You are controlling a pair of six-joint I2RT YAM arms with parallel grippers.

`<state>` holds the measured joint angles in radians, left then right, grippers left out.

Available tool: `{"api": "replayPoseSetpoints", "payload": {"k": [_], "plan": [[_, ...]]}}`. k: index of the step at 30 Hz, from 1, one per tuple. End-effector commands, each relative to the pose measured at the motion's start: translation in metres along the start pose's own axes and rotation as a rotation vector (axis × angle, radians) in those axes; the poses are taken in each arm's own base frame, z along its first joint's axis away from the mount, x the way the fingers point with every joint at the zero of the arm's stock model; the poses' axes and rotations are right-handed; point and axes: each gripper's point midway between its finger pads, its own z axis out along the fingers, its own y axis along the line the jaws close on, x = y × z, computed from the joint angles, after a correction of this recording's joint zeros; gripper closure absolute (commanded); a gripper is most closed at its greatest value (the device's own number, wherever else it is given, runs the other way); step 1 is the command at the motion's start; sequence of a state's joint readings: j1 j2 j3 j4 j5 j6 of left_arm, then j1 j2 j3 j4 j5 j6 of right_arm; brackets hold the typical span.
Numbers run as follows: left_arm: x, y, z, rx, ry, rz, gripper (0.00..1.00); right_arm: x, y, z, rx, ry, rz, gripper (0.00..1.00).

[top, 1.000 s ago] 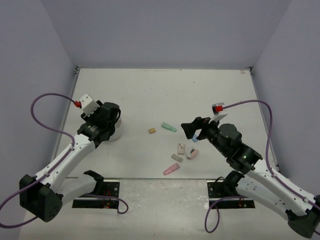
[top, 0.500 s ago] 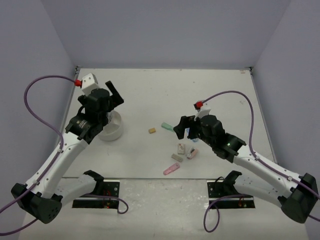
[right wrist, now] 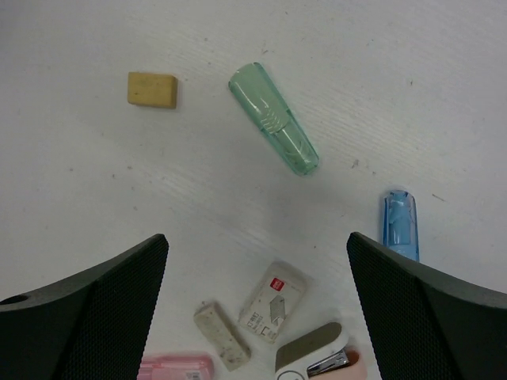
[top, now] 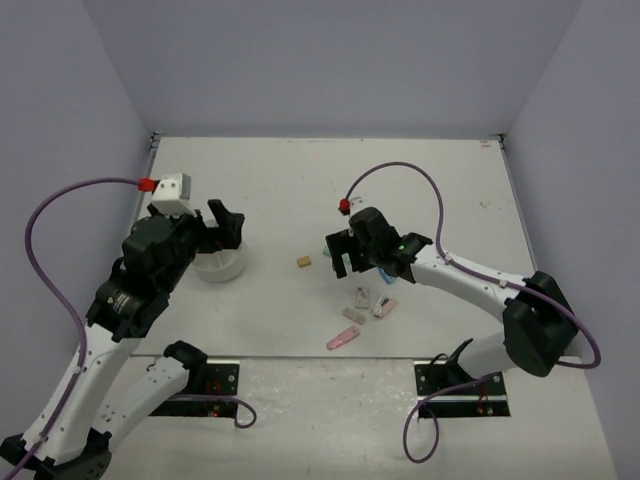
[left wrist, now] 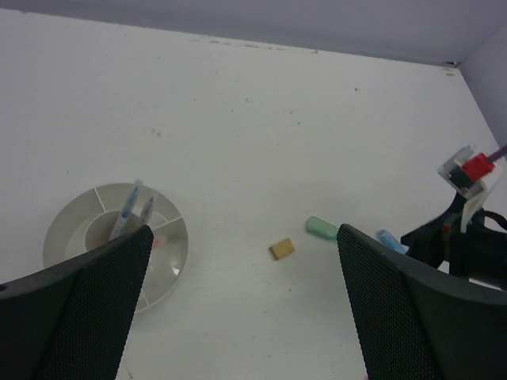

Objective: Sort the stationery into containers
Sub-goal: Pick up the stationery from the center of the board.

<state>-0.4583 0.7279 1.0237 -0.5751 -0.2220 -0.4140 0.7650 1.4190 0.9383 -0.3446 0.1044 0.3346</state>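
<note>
Right gripper [right wrist: 255,237], jaws spread wide and holding nothing, hangs over the loose stationery lying to the right of the round white holder [left wrist: 54,237], while the left gripper [left wrist: 244,229], equally agape and empty, is poised above the holder itself. Nearest the holder lies a tan eraser [right wrist: 152,89], then a green marker [right wrist: 274,119]; a blue marker [right wrist: 400,226], a labelled white eraser [right wrist: 273,301], a grey eraser [right wrist: 223,335] and a pink marker [right wrist: 178,368] sit farther from it. Two thin pens [left wrist: 127,218] stand inside the holder. The green marker looks light, stiff and smooth, likely to roll or slip; a pinch across its middle, jaws square to its length, seems safest. The table [top: 300,180] is matt white, faintly scuffed, closed in by plain lilac-grey walls [top: 330,60].
</note>
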Motion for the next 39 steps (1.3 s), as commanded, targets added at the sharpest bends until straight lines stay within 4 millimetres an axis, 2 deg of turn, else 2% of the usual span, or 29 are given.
{"api": "replayPoseSetpoints", "payload": {"k": [1,2,4,7,9,11,15,20,23,27,30,32,34,35,37,39], "plan": [[0.034,0.015,-0.006,0.007,0.031,0.098,0.00,-0.031,-0.012,0.019,0.064,0.028,-0.193,0.02],[0.037,0.016,-0.006,0.012,0.027,0.095,0.00,-0.023,-0.016,0.030,0.067,0.091,-0.230,0.03],[0.040,0.014,-0.009,0.035,0.015,0.088,0.00,-0.020,-0.021,0.039,0.066,0.163,-0.269,0.04],[0.044,0.012,-0.012,0.063,0.000,0.076,0.00,-0.007,-0.025,0.066,0.024,0.300,-0.316,0.14],[0.044,0.012,-0.014,0.071,-0.012,0.070,0.00,-0.012,-0.026,0.073,0.001,0.317,-0.313,0.20],[0.044,0.011,-0.015,0.081,-0.018,0.067,0.00,-0.004,-0.029,0.081,0.002,0.355,-0.313,0.30],[0.046,0.009,-0.014,0.091,-0.015,0.067,0.00,0.015,-0.025,0.089,-0.035,0.417,-0.293,0.35],[0.048,0.007,-0.013,0.101,-0.005,0.069,0.00,0.024,-0.035,0.100,0.029,0.439,-0.281,0.62],[0.048,0.008,-0.013,0.098,-0.005,0.069,0.00,0.017,-0.033,0.104,0.044,0.388,-0.232,0.72],[0.048,0.007,-0.011,0.095,0.001,0.063,0.00,0.010,-0.021,0.097,-0.002,0.332,-0.205,0.88],[0.048,0.004,-0.007,0.097,0.007,0.027,0.00,-0.007,-0.005,0.080,-0.058,0.255,-0.185,0.99],[0.048,0.002,-0.006,0.100,0.010,-0.006,0.00,-0.016,0.005,0.069,-0.090,0.209,-0.163,1.00],[0.048,-0.006,-0.003,0.122,0.014,-0.080,0.00,-0.024,0.023,0.049,-0.173,0.139,-0.139,1.00],[0.049,-0.010,-0.002,0.137,0.018,-0.105,0.00,-0.023,0.028,0.043,-0.199,0.125,-0.130,1.00],[0.052,-0.025,-0.001,0.208,0.030,-0.180,0.00,-0.025,0.049,0.021,-0.277,0.080,-0.111,1.00],[0.052,-0.039,-0.002,0.274,0.039,-0.255,0.00,-0.030,0.060,0.002,-0.317,0.042,-0.105,1.00]]}}
